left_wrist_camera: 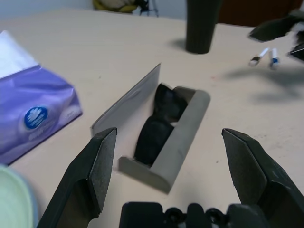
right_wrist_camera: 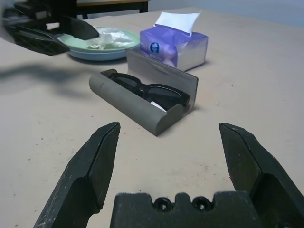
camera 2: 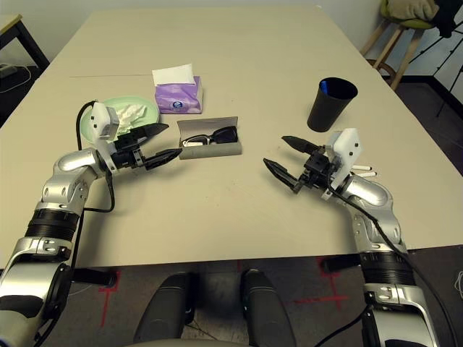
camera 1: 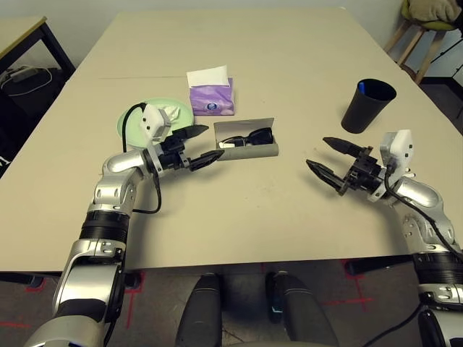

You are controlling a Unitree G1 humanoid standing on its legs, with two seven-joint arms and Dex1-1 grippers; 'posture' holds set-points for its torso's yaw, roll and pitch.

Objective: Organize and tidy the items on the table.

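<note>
A large beige table fills the scene, with a darker floor around it, a wooden stool at the far right corner and a black-legged side table at the far left. Near the middle of the table lies the grey glasses case, its lid standing open, with the black sunglasses lying inside it. Just behind the case sits the purple tissue box, a white sheet sticking up from its top. To the left of the box is the light green plate, stacked on a light blue plate whose rim shows beneath it in the right wrist view; a crumpled white tissue rests on the green plate. The black cup stands upright toward the far right, well apart from the case, with something blue showing inside its rim. Pens lie on the table by the right forearm, one of them blue-capped. The left gripper hovers just left of the case, pointing at it, its jaws spread wide and holding nothing. The right gripper hangs over bare table well to the right of the case, pointing toward it, its jaws likewise wide apart and empty.
</note>
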